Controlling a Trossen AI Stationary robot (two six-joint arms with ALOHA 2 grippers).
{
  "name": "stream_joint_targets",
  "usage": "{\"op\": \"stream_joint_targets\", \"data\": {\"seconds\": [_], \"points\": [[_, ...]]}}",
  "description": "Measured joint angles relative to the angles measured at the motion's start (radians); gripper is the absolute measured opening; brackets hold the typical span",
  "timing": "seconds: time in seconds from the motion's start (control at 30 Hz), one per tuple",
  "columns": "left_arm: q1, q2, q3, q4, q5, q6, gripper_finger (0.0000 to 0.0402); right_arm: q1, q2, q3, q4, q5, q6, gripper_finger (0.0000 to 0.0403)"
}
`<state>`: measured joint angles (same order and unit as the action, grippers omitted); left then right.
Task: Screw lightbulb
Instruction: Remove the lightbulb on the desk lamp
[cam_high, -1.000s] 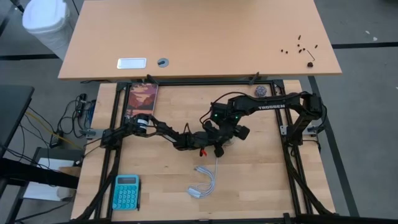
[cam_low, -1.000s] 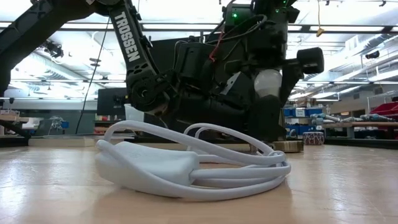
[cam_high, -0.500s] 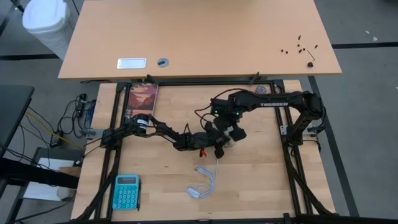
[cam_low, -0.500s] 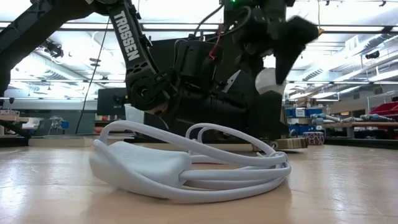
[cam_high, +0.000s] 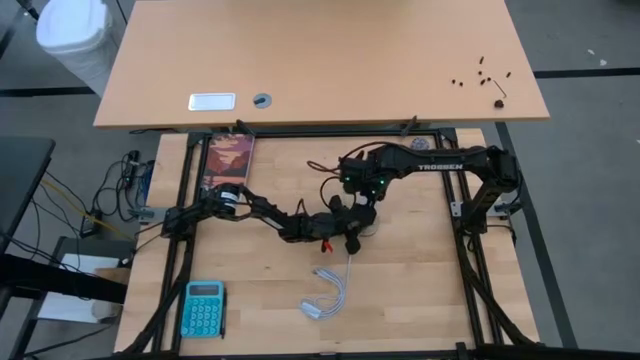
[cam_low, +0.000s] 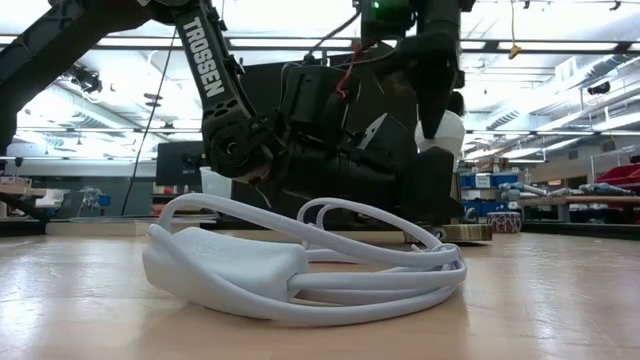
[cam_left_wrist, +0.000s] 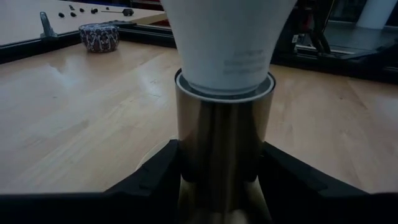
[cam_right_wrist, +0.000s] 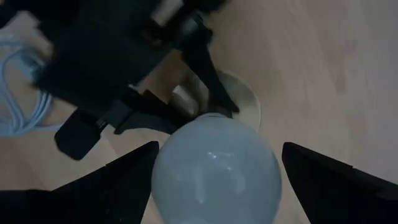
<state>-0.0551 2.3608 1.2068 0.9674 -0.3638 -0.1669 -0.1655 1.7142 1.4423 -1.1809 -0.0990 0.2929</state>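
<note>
Two hands met mid-desk (cam_high: 420, 300) from above: left hand (cam_high: 352, 238), right hand (cam_high: 367, 208). Low: bulb (cam_low: 441, 130) upright behind cord (cam_low: 300, 265). Left wrist: fingers (cam_left_wrist: 158, 177) pinching socket (cam_left_wrist: 224, 140) under bulb. Right wrist: fingers (cam_right_wrist: 118, 183) spread beside bulb, apart.

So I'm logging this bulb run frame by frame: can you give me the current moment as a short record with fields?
lightbulb: white lightbulb standing upright in a brassy socket at mid-table
left gripper: left gripper shut on the socket, one finger on each side
right gripper: right gripper open, its fingers on either side of the bulb's round top, apart from the glass
cord: white cord coiled on the table, near the low camera
elsewhere: teal calculator at the near left corner
</note>
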Motion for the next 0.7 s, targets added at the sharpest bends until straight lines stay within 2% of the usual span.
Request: {"op": "stream_joint_targets", "data": {"seconds": [0.2,0.5,0.7], "points": [[0.000,0.000,0.000,-0.001,-0.001,-0.001,0.0188,0.000,0.000,-0.083,0.065,-0.003,0.151,0.0349],[0.000,0.000,0.000,-0.017,-0.001,0.000,0.0188,0.000,0.000,-0.122,0.140,0.008,0.228,0.0342],[0.001,0.000,0.001,-0.018,-0.002,0.002,0.0188,0.000,0.000,-0.122,0.143,-0.003,0.211,0.0283]]}}
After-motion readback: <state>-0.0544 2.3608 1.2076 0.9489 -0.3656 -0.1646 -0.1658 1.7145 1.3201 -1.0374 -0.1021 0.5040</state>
